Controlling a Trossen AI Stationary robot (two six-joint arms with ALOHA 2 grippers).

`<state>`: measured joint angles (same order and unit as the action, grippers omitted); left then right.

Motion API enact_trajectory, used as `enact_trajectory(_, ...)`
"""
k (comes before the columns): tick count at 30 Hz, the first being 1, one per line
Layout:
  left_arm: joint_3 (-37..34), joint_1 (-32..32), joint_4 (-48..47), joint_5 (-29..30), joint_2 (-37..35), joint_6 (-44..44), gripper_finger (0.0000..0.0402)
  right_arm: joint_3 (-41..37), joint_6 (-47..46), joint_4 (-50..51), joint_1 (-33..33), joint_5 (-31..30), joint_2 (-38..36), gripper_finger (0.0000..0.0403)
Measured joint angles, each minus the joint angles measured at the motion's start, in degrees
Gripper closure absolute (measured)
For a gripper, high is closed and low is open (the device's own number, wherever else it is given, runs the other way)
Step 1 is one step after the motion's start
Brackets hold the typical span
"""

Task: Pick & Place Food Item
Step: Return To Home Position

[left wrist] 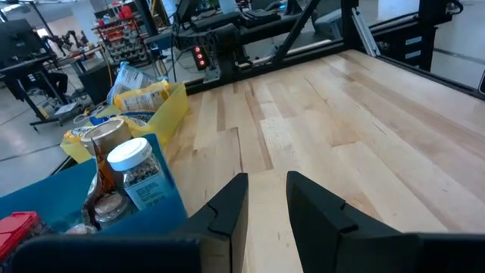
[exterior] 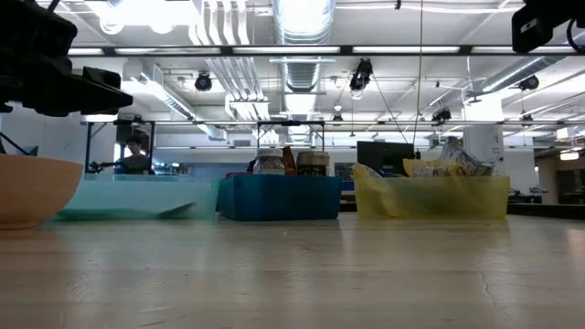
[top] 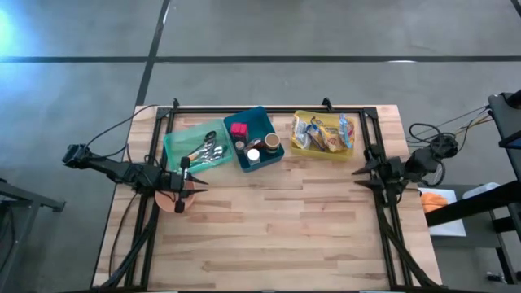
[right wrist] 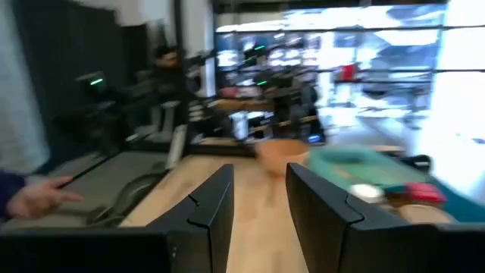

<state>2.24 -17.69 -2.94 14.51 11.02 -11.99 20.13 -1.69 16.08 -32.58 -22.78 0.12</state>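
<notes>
Left hand (top: 194, 181) hangs at the left side of the tabletop (top: 269, 220), above a peach bowl (top: 174, 201). Left wrist view: its two dark fingers (left wrist: 227, 214) stand parted, with nothing between them and bare wood planks beyond.

Right hand (top: 358, 175) sits at the right edge of the tabletop, just in front of the yellow bin's right corner. Its fingers (right wrist: 208, 208) are also spread and empty.

Three bins stand in a row along the far side of the tabletop:
- The green bin (top: 183, 140) is on the left, with metal cutlery (top: 207, 152) lying inside. The bowl is near its front left corner.
- The blue bin (top: 259, 126) is in the middle, touching or nearly touching the green one. It holds a red item (top: 238, 129) and small jars, among them a white-capped jar (left wrist: 140, 171).
- The yellow bin (top: 326, 155) is on the right, a little apart from the blue one. Food packs (top: 321, 133) are heaped inside, and in the low view they stick up past the rim.

Low view: the bowl shows at the far left, then green, blue and yellow across, all resting flat.

Right wrist view: a person's hand (right wrist: 34, 197) shows at the edge of frame, off the tabletop.
</notes>
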Motion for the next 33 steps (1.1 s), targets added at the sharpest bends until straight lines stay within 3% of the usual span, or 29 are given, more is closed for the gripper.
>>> enact_trajectory(10, 0.0, 0.0, 0.0, 0.0, 0.1, 0.0, 0.0308, -1.5, 0.2, -0.3, 0.0, 18.8, 0.0, 0.0284)
enact_trajectory(15, 0.0, 0.0, 0.0, 0.0, 0.1, 0.2, 0.0308, -2.9, 0.5, -0.9, 0.0, 22.1, 0.0, 0.0284)
enact_trajectory(23, 0.0, 0.0, 0.0, 0.0, 0.1, 0.2, 0.0308, -9.8, 4.2, -9.2, 0.0, 33.1, 0.0, 0.0284)
enact_trajectory(33, 0.0, 0.0, 0.0, 0.0, 0.1, 0.1, 0.0308, -18.9, 2.9, -20.3, 0.0, 33.5, 0.0, 0.0284)
